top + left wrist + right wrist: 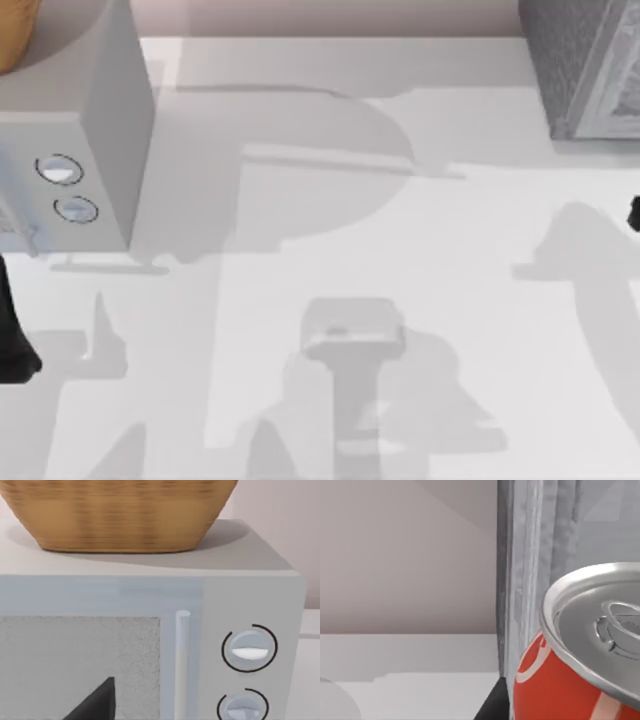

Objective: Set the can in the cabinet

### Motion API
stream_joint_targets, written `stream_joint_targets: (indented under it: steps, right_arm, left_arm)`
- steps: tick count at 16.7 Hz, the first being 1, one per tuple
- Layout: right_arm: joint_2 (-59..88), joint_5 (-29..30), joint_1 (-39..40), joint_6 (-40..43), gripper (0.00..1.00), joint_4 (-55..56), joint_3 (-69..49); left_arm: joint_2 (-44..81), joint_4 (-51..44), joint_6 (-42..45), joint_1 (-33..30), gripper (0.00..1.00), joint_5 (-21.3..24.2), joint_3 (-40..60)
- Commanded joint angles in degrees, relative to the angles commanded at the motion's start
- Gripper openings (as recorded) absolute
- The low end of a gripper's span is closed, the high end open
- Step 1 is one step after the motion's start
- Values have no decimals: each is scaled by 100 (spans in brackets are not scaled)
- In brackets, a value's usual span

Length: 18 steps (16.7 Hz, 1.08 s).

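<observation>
One can (560,690) beside one cabinet (530,580); both hands' grip states unclear.

A white microwave (75,150) stands at the table's (330,250) left rear, just beyond the left arm's tool, its front facing that tool at close range. On that front sit two round dials (249,649), one above the other, beside an upright bar handle (182,665) and a speckled door window (80,665). A woven wicker basket (120,512) rests on the microwave's top.
</observation>
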<state>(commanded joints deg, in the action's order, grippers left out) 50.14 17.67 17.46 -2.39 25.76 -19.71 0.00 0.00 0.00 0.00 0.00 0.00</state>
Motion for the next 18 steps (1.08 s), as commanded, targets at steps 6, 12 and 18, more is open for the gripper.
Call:
stream_joint_targets:
  steps: [6, 12, 18]
  right_arm:
    - [-2958, -1011, -526, 102, 0, -1209, 878]
    - [-4810, -1714, -1582, 216, 0, -2425, 1823]
    - [-5015, -1768, -1747, 239, 0, -2577, 1972]
  left_arm:
    - [0, 0, 0, 0, 100, 0, 0]
    - [0, 0, 0, 0, 100, 0, 0]
    - [0, 0, 0, 0, 100, 0, 0]
